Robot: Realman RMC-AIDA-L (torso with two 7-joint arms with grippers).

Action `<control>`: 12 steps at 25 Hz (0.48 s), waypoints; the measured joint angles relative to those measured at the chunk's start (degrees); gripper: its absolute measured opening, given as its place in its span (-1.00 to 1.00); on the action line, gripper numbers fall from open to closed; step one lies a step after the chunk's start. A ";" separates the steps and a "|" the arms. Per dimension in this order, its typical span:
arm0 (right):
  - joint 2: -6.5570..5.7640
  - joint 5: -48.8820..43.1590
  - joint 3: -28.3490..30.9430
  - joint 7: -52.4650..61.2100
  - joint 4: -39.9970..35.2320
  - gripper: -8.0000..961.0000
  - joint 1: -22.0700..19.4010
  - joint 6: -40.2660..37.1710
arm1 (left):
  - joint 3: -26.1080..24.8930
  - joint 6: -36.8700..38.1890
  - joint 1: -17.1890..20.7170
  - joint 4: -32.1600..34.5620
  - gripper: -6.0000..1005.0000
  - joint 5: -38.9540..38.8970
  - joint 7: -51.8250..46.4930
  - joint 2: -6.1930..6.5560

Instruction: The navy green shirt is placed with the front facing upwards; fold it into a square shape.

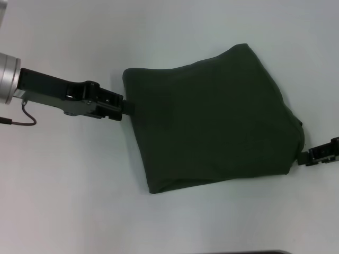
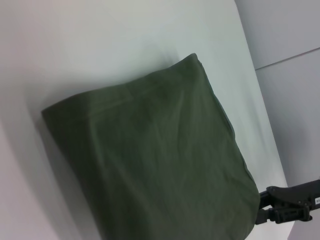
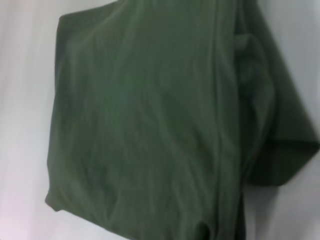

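Note:
The navy green shirt (image 1: 212,121) lies on the white table (image 1: 63,185) folded into a rough square, plain dark olive fabric facing up with no lettering or collar showing. My left gripper (image 1: 127,107) reaches in from the left and hovers above the upper part of the shirt's left edge. At the shirt's lower right corner sits my right gripper (image 1: 303,157), touching the cloth. The left wrist view shows the folded shirt (image 2: 150,160) with the right gripper (image 2: 261,210) at its far corner. Folded layers of the shirt (image 3: 150,125) fill the right wrist view.
A thin dark cable (image 1: 21,119) loops below the left arm's silver wrist. White tabletop surrounds the shirt on all sides. The table's far edge (image 2: 260,75) shows in the left wrist view, with grey floor beyond it.

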 joint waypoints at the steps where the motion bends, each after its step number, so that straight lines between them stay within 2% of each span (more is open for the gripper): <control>1: -0.15 0.07 0.12 0.02 0.00 -0.16 -0.07 -0.02 | 0.00 0.00 0.00 0.00 -0.09 0.00 0.00 -0.02; 4: -0.16 0.10 0.04 0.04 0.23 -0.16 -0.06 0.22 | 0.00 0.00 0.04 -0.05 -0.09 0.00 0.00 -0.09; 12: 1.06 -0.02 -0.53 -0.07 0.46 -0.16 0.96 0.87 | 0.00 0.00 0.08 -0.09 -0.09 0.00 0.00 -0.15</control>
